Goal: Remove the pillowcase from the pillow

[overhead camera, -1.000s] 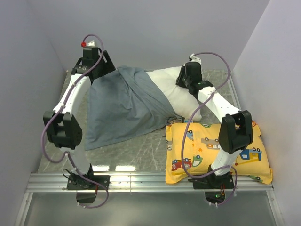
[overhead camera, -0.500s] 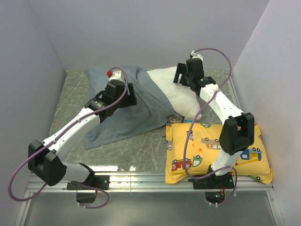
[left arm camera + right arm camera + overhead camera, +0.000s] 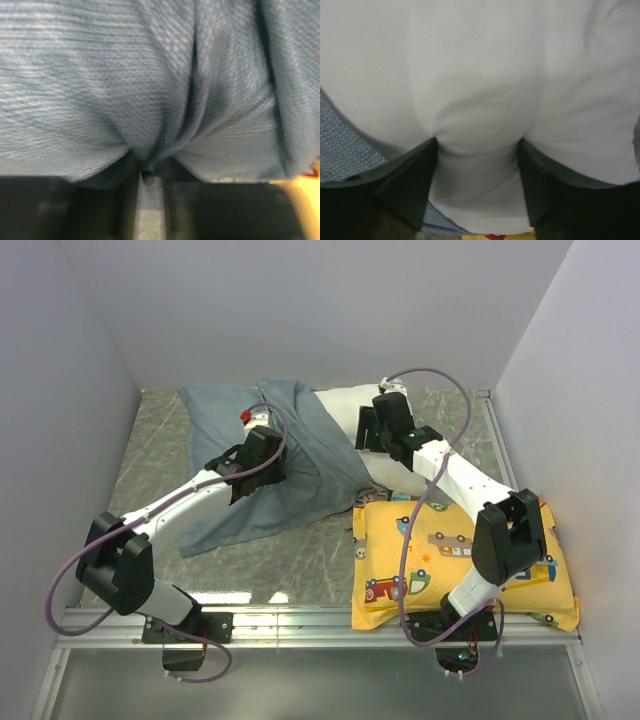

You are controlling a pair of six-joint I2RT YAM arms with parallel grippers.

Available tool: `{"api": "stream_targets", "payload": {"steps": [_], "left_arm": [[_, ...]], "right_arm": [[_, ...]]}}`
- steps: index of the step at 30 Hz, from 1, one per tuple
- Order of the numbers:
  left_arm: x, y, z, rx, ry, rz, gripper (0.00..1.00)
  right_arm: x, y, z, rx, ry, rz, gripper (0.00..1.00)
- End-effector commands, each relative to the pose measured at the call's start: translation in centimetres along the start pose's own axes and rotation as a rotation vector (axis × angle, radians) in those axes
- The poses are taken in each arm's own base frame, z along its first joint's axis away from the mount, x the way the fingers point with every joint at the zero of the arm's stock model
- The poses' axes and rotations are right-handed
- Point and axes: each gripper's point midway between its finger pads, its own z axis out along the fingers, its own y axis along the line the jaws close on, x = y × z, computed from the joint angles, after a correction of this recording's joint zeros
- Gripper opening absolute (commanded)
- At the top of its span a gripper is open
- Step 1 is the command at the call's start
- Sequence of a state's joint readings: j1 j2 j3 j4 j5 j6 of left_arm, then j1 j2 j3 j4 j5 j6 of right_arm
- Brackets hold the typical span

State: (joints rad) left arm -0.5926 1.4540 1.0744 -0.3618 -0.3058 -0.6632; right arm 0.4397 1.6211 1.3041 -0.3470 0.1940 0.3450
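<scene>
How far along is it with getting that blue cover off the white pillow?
Partly done. The white pillow already pokes out of the pillowcase at its far right end. In hand: the left claw pinches a fold of the blue fabric, and the right claw straddles a bulge of the pillow. Left: most of the pillow sits inside and must slide out.

We count the soft things here.
Two pillows: one white pillow (image 3: 345, 412), one yellow pillow (image 3: 440, 560); one pillowcase (image 3: 295, 455); two arms.
</scene>
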Motion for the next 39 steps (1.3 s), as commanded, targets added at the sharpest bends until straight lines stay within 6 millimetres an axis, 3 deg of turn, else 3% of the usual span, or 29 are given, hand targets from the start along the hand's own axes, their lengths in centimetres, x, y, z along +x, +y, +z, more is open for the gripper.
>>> {"api": "stream_targets", "payload": {"steps": [1,2,3,6,7,9,10,12,13,15,18,19,20,24,25,26,27,30,34,37,39], "left_arm": [[-2.7,-0.1,0.3,-0.043,-0.070,-0.007,0.13],[-2.9,0.3,0.1,-0.057,-0.069,-0.004,0.07],[-3.5,0.7,-0.2,-0.064,-0.079,-0.001,0.01],[-6.3,3.0,-1.3,-0.111,-0.129,-0.029,0.00],[-7.7,4.6,-1.6,-0.135,-0.148,-0.059,0.00],[-9.6,6.7,-2.6,-0.158,-0.180,-0.099,0.01],[-10.8,9.2,-2.9,-0.200,-0.202,-0.147,0.01],[-12.2,10.8,-3.9,-0.193,-0.232,-0.206,0.00],[-13.3,13.2,-4.4,-0.224,-0.253,-0.255,0.01],[-14.2,14.7,-5.1,-0.220,-0.267,-0.289,0.01],[-15.5,19.2,-6.9,-0.321,-0.316,-0.343,0.00],[-15.8,21.3,-7.5,-0.358,-0.337,-0.377,0.01],[-16.1,21.7,-8.2,-0.346,-0.360,-0.391,0.00],[-14.2,20.7,-6.6,-0.242,-0.299,-0.418,0.00],[-13.5,19.6,-5.9,-0.182,-0.264,-0.421,0.00],[-13.3,19.1,-5.6,-0.155,-0.264,-0.424,0.01],[-12.0,18.8,-4.9,-0.154,-0.239,-0.436,0.00],[-9.9,16.8,-3.8,-0.110,-0.198,-0.429,0.01],[-7.0,13.0,-2.8,-0.036,-0.140,-0.401,0.00],[-6.6,12.3,-3.0,-0.013,-0.149,-0.407,0.00],[-7.1,12.0,-3.6,-0.009,-0.165,-0.400,0.01]], "right_arm": [[-0.9,-1.1,1.0,0.026,-0.013,0.058,0.58],[-1.9,-1.1,1.0,0.024,-0.024,0.069,0.43],[-2.5,-1.4,0.9,0.029,-0.031,0.077,0.18],[-5.6,-2.5,0.4,0.041,-0.075,0.115,0.00],[-7.5,-3.5,0.0,0.050,-0.107,0.141,0.00],[-8.9,-4.4,-0.4,0.059,-0.125,0.173,0.00],[-10.2,-4.8,-0.9,0.058,-0.151,0.189,0.00],[-11.4,-6.7,-1.2,0.088,-0.166,0.222,0.00],[-12.3,-7.2,-1.6,0.096,-0.184,0.234,0.00],[-12.9,-9.2,-1.8,0.134,-0.192,0.256,0.00],[-13.7,-11.8,-2.0,0.164,-0.207,0.297,0.00],[-13.6,-12.2,-1.9,0.162,-0.203,0.308,0.00],[-13.5,-12.1,-1.8,0.146,-0.198,0.313,0.00],[-12.8,-10.8,-1.0,0.099,-0.173,0.295,0.00],[-12.4,-9.6,-0.9,0.087,-0.164,0.274,0.00],[-12.4,-9.1,-1.1,0.083,-0.167,0.251,0.05],[-12.4,-8.8,-1.3,0.098,-0.176,0.236,0.25],[-12.4,-6.0,-2.6,0.081,-0.196,0.156,0.62],[-12.5,-2.2,-4.8,0.054,-0.228,0.064,0.83],[-11.4,1.3,-4.5,-0.015,-0.189,0.003,0.86],[-9.9,3.1,-3.1,-0.041,-0.135,-0.036,0.88]]}}
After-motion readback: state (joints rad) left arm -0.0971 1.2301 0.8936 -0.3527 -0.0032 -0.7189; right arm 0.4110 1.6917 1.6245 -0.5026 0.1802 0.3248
